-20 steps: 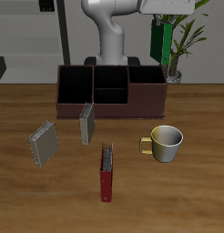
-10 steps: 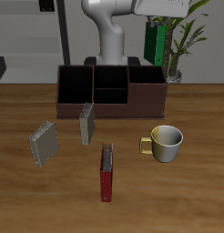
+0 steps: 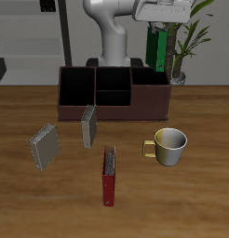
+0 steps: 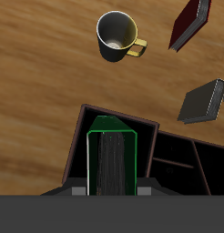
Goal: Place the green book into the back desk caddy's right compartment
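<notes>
Gripper (image 3: pixel 159 30) clamps the green book (image 3: pixel 158 48) upright, hanging directly above the back desk caddy's (image 3: pixel 113 96) right compartment (image 4: pixel 118 144).

Bright green book (image 3: pixel 156 47), seen in the wrist view as a green outline around a black-grey streaked face; dark reddish-brown desk caddy (image 3: pixel 114 104) with black-lined compartments; white robot arm (image 3: pixel 114 33) and light grey gripper (image 3: pixel 162 13). On the mid-brown wood-grain table (image 3: pixel 200 200): a yellow and white mug (image 3: pixel 168 147), a red book (image 3: pixel 109 177) with a darker spine, and two grey books (image 3: pixel 45 146) (image 3: pixel 87 126).
</notes>
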